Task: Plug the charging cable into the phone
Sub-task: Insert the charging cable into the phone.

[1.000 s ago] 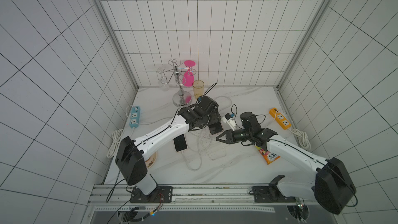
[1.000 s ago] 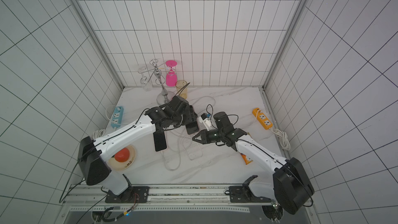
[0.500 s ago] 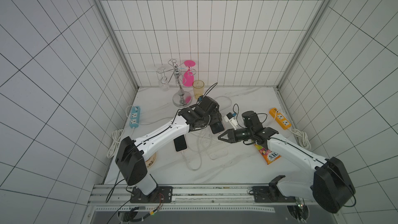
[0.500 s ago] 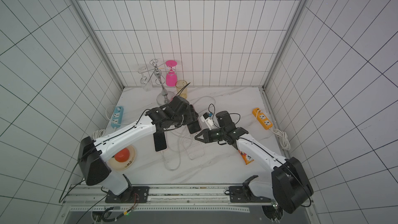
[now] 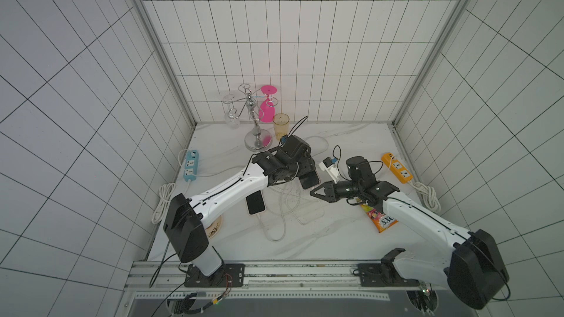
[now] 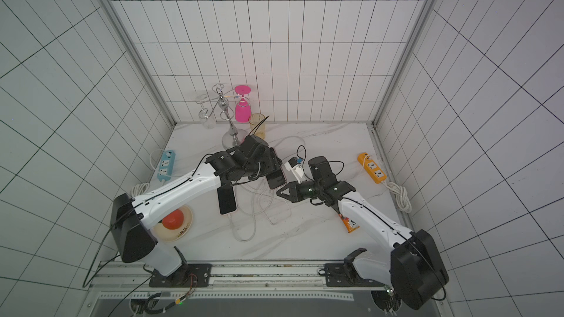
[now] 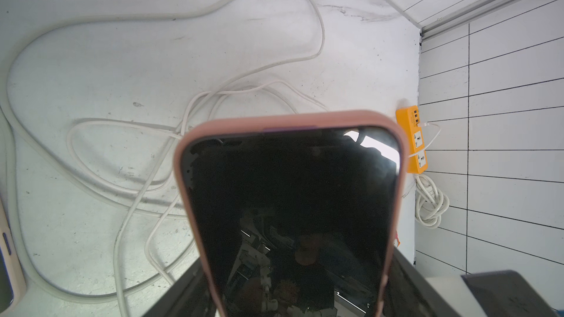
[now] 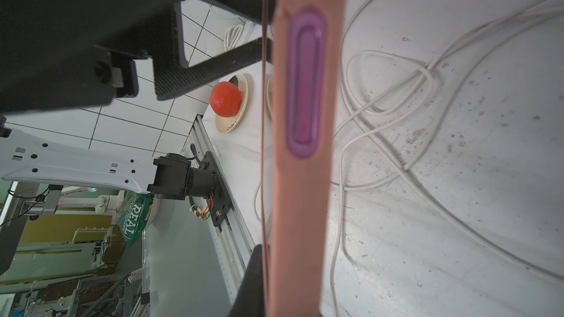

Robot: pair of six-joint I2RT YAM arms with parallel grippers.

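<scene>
Left fingers (image 7: pixel 183 291) are clamped on the long sides of the pink-cased phone (image 7: pixel 290 208), its dark glass screen towards my left wrist camera. The phone is held up off the white marble counter (image 5: pixel 335 239), over the middle, with its free end pointing at my right arm.

Right fingers (image 5: pixel 319 193) are pressed together, tip just beside that free end. Contact or not: cannot tell. Whether they pinch anything: cannot tell either.

The right wrist camera sees the phone's pink edge close up, with a purple oblong recess (image 8: pixel 305 83) in it.

The thin white charging cable (image 7: pixel 186 117) lies in tangled loops on the counter under the phone.

A second phone in a cream case (image 5: pixel 255 205) lies flat on the counter beside my left forearm. The orange power strip (image 5: pixel 396 172) sits near the right wall.
</scene>
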